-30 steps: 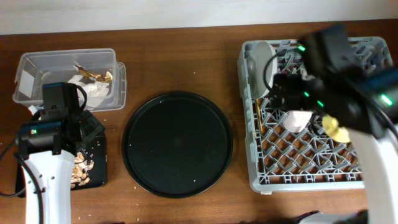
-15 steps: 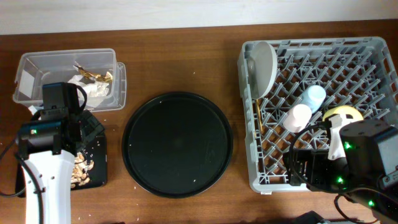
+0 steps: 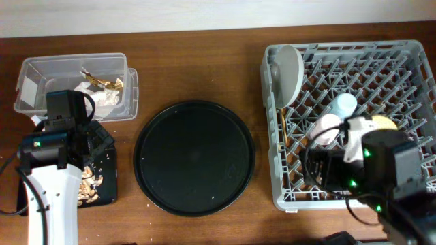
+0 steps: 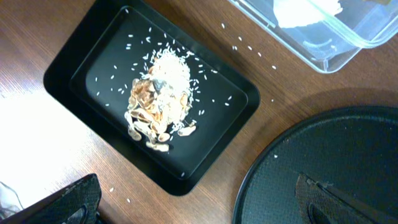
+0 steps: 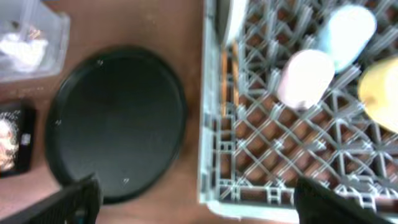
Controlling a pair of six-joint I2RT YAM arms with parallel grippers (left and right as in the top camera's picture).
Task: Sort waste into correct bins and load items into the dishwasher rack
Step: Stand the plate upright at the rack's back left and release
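At the near left, the left gripper (image 4: 196, 193) hangs above a shallow black rectangular tray (image 4: 233, 102), its two fingers spread wide with nothing between them. Beige-brown crumbly food scraps (image 4: 158, 102), ringed by scattered white grains, lie in the middle of that tray.

At the near right, the right gripper (image 5: 196, 193) hovers over the near part of a large square grey plastic dishwasher rack (image 3: 281, 194), its fingers likewise wide apart and holding nothing. A large round black tray (image 3: 194, 158) sits between tray and rack on the brown wooden table (image 3: 204, 61).

In the rack, a small pink cup (image 5: 306, 78) and a small blue cup (image 5: 347, 30) sit close together. A yellow bowl (image 5: 382, 87) is just to their right, and a pair of wooden chopsticks (image 5: 225, 74) lies along the left wall. Farther back, a grey round plate (image 3: 286, 71) stands on edge in the rack's far-left corner.

At the far left, a clear rectangular plastic box (image 3: 41, 68) holds a crumpled white-silver paper wrapper (image 3: 99, 96) with a brown-gold scrap.
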